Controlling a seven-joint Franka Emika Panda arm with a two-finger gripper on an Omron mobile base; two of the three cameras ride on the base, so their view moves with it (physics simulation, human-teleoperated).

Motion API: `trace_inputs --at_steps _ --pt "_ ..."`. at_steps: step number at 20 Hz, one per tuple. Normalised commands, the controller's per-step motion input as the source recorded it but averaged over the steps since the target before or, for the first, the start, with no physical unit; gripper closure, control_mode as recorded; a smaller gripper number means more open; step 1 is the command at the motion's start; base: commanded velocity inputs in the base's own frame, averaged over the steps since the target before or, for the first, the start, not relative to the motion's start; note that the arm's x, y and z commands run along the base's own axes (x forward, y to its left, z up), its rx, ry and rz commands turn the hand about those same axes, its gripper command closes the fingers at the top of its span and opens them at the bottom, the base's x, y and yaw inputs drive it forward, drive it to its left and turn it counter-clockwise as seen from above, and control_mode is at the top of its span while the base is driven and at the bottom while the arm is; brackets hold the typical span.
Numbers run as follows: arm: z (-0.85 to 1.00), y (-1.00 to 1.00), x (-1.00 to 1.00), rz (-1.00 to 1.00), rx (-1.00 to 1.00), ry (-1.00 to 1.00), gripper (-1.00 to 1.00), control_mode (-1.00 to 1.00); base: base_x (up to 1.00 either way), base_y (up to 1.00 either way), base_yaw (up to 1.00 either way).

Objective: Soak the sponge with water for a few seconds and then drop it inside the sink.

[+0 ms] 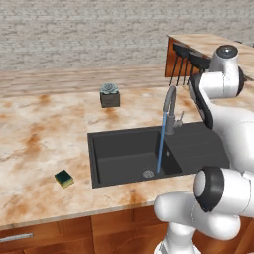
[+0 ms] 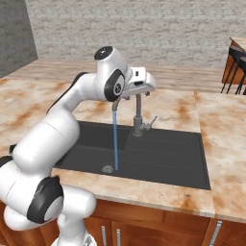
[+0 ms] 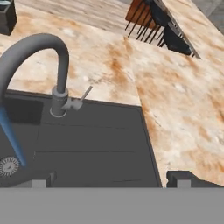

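Observation:
The sponge [image 1: 64,178], dark green over yellow, lies flat on the marble counter left of the sink [image 1: 106,158], far from my hand. Water [image 1: 159,149] falls in a thin blue stream from the grey curved faucet [image 1: 170,106] to the basin floor beside the round drain [image 1: 148,173]. My gripper [image 3: 111,180] hangs open above the sink's right-hand drainboard [image 3: 96,131], with nothing between its fingertips [image 3: 41,179]. In the right base view my white hand [image 2: 140,80] sits just over the faucet [image 2: 138,120], beside the water [image 2: 115,139].
A dark square pot with a succulent [image 1: 109,96] stands on the counter behind the sink. Black stools [image 1: 186,57] line a raised counter at the back right. Marble counter [image 3: 175,109] stretches right of the sink.

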Motion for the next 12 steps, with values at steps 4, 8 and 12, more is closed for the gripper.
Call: trace_inputs --at_steps 4,8,12 --pt "0.00 0.37 -0.31 -0.19 0.10 -0.01 -1.00 -1.00 0.00 0.00 0.00" --pt "0.00 0.28 -0.12 -0.02 0.14 -0.03 -1.00 -1.00 0.00 0.00 0.00" --pt "0.00 0.12 -0.29 0.03 0.22 -0.04 -1.00 -1.00 0.00 0.00 0.00"
